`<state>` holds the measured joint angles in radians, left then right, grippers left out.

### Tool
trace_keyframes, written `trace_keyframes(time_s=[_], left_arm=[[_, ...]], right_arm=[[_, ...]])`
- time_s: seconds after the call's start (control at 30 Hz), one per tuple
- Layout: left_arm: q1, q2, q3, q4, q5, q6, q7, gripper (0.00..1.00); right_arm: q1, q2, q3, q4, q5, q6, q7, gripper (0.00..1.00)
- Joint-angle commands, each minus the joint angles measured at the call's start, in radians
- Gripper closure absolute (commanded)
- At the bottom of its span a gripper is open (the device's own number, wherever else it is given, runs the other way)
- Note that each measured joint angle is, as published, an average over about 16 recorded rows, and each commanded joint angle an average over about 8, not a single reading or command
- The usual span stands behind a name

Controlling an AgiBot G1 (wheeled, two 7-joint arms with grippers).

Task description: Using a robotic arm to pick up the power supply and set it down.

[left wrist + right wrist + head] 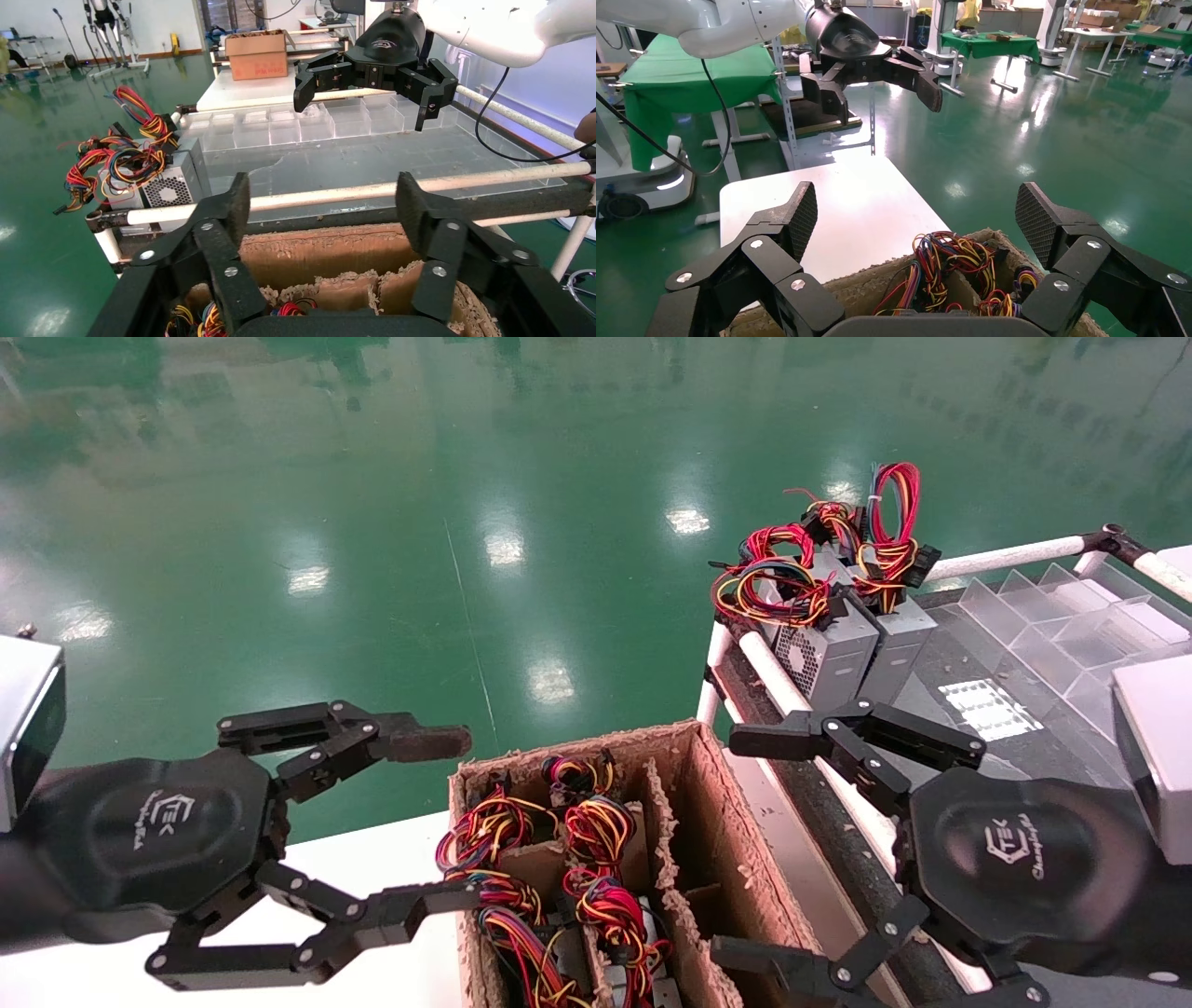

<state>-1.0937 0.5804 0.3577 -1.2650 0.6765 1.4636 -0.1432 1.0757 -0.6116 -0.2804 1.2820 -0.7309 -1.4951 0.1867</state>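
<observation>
An open cardboard box [722,822] with dividers holds several power supplies; mostly their red, yellow and orange wire bundles [596,831] show, and a little silver metal [636,980] shows low down. The bundles [947,267] also show in the right wrist view. Two more power supplies [824,654] stand upright on the rack's far left corner, wires on top, also seen as silver boxes [169,186] in the left wrist view. My left gripper [447,820] hovers open at the box's left side, empty. On the box's right side my right gripper [740,845] hangs open and empty.
The box sits on a white table [391,859]. To its right runs a dark rack surface [968,672] framed by white tubes [1006,556], with clear plastic divider trays [1052,626] at the back. Shiny green floor lies beyond.
</observation>
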Motion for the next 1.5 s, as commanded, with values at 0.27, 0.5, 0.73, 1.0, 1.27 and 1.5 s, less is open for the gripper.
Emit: trace_keyframes(time_s=[0.27,0.5,0.73,1.0,1.27,1.5], left_arm=[[0.000,0.000,0.000,0.000,0.000,0.000,0.000,1.00],[0.000,0.000,0.000,0.000,0.000,0.000,0.000,1.00],[0.000,0.000,0.000,0.000,0.000,0.000,0.000,1.00],[0.000,0.000,0.000,0.000,0.000,0.000,0.000,1.00],[0.000,0.000,0.000,0.000,0.000,0.000,0.000,0.71],[0.000,0.000,0.000,0.000,0.000,0.000,0.000,0.00]], right_arm=[[0.000,0.000,0.000,0.000,0.000,0.000,0.000,0.00],[0.000,0.000,0.000,0.000,0.000,0.000,0.000,0.00],[0.000,0.000,-0.003,-0.006,-0.002,0.003,0.008,0.00],[0.015,-0.002,-0.026,-0.039,-0.041,0.026,0.045,0.00],[0.035,-0.026,-0.073,-0.059,-0.148,0.080,0.070,0.00],[0.083,-0.108,-0.155,-0.137,-0.278,0.106,0.095,0.00]])
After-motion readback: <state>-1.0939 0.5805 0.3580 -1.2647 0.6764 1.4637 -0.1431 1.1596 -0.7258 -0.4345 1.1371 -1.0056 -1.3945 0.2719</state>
